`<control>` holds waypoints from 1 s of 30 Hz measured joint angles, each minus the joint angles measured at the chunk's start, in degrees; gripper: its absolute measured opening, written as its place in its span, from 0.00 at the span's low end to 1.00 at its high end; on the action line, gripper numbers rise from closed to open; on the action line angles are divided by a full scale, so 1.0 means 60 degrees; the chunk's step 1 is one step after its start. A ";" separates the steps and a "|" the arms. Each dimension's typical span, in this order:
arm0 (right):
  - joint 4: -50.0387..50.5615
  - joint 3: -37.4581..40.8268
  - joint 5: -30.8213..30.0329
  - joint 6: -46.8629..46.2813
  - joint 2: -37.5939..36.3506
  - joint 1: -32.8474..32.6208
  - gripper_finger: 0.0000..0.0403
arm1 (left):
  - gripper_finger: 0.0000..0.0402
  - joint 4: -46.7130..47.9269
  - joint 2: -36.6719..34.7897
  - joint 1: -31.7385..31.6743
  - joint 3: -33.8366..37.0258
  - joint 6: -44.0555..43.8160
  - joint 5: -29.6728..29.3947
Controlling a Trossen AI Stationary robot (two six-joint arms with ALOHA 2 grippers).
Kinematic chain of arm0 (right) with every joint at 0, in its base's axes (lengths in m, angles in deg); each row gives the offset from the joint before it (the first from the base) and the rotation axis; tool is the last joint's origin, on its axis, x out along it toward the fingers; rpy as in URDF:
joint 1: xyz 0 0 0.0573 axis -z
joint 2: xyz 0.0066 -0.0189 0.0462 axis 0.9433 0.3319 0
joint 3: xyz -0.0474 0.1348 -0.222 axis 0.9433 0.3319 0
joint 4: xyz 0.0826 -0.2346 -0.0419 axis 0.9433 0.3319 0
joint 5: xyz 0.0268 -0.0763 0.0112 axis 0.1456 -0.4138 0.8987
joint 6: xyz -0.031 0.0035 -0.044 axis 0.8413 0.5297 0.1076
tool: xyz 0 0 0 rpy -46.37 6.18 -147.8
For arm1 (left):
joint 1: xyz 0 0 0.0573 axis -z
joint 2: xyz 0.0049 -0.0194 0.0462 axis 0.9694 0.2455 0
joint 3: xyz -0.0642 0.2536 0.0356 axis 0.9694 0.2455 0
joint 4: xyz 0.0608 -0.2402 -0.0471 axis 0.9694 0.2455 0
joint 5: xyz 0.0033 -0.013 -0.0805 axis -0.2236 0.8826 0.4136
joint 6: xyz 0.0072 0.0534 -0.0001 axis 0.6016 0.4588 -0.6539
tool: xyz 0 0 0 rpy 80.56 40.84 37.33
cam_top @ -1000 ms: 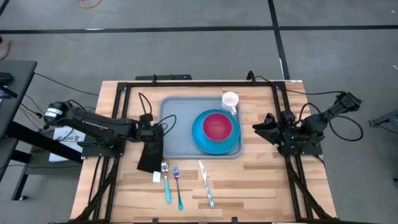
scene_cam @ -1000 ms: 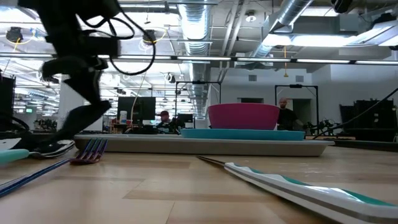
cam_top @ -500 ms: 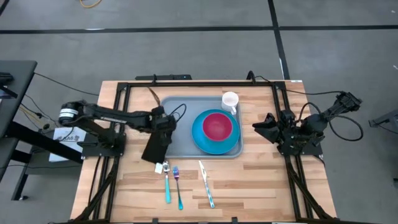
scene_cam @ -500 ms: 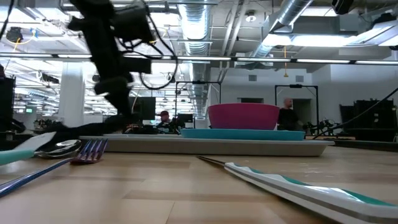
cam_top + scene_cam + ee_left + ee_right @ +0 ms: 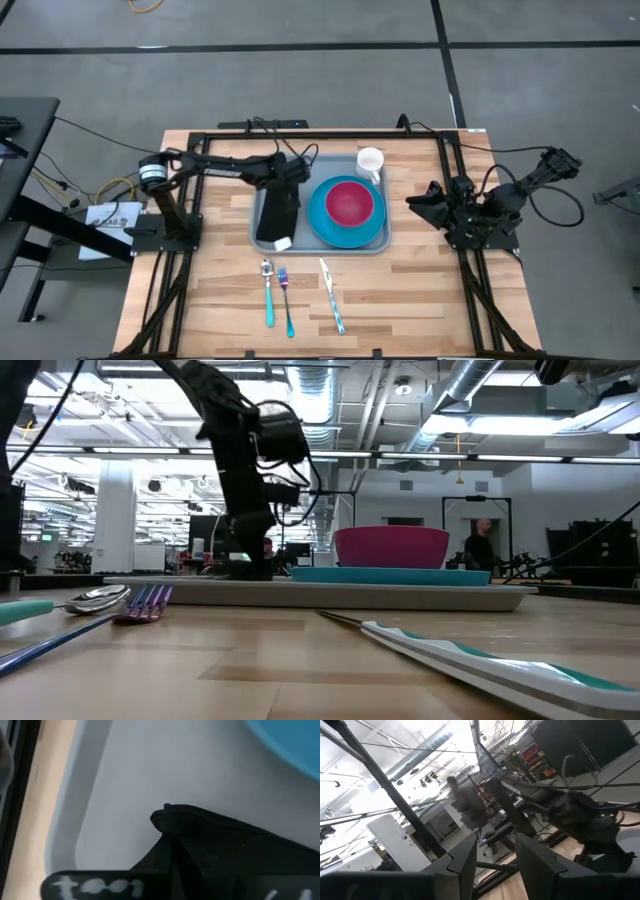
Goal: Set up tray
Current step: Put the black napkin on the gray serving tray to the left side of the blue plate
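Plate [image 5: 347,222], bowl [image 5: 349,202] and cup [image 5: 370,161] sit on the tray [image 5: 262,175]; left gripper [image 5: 283,190] clamps the napkin [image 5: 277,217] at nine o'clock, cutlery [image 5: 285,293] outstanding.

Right gripper facing the room

The right gripper [image 5: 492,862] held its two dark fingers [image 5: 462,865] parted; beyond them, a blurred person [image 5: 467,807] stood among ceiling pipes [image 5: 415,762].
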 joint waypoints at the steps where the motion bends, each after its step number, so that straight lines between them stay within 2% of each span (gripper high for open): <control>1: 0.0002 0.0000 -0.0003 0.0000 -0.0004 0.0000 0.31 | 0.00 0.0051 0.0099 -0.0107 -0.0094 -0.0028 -0.0001; 5: 0.0004 0.0000 0.0000 0.0004 -0.0004 0.0000 0.31 | 0.00 0.0218 0.0241 -0.0529 -0.0180 -0.0189 -0.0041; 11: 0.0018 0.0000 0.0000 0.0004 -0.0004 0.0000 0.31 | 0.00 0.0299 0.0248 -0.0905 -0.0180 0.0207 0.0443; 25: 0.0047 0.0000 0.0004 0.0007 -0.0002 0.0000 0.31 | 0.00 0.0058 0.0248 -0.0888 -0.0180 0.0952 0.0505; 30: 0.0046 0.0000 0.0005 0.0007 0.0000 0.0000 0.31 | 0.04 0.0055 0.0248 -0.0888 -0.0180 0.0855 0.0543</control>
